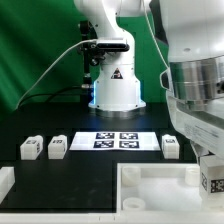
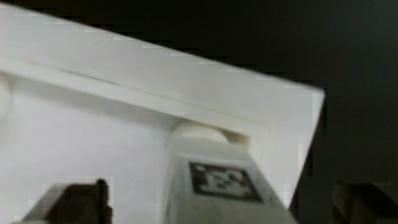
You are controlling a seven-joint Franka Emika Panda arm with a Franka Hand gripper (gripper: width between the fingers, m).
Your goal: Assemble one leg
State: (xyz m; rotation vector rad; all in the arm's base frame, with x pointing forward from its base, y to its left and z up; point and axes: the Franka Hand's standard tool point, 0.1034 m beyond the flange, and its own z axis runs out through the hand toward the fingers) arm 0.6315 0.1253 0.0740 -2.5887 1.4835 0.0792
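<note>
From here I see a black bench (image 1: 60,172) in front of a green backdrop (image 1: 30,50). The leg (image 2: 219,178) is white, with a black-and-white square tag on its face. The panel (image 2: 107,120) is plain white. The marker board (image 1: 118,140) is white with four black-and-white tags.

In the wrist view, shows only the dark tips of the tool's (image 2: 222,205) fingers (image 2: 80,203), cropped by the frame edge. Blurs the tag on the leg (image 2: 217,180) only slightly. Cannot place that leg as inside the panel's (image 2: 107,120) corner socket or merely against it. In the exterior view, loses the panel past the lower edge and a white part (image 1: 5,182) past the exterior view's left. Clips the blurred arm (image 1: 195,70) at the top and the exterior view's right. Leaves the marker board's (image 1: 115,140) tags too small to read.
</note>
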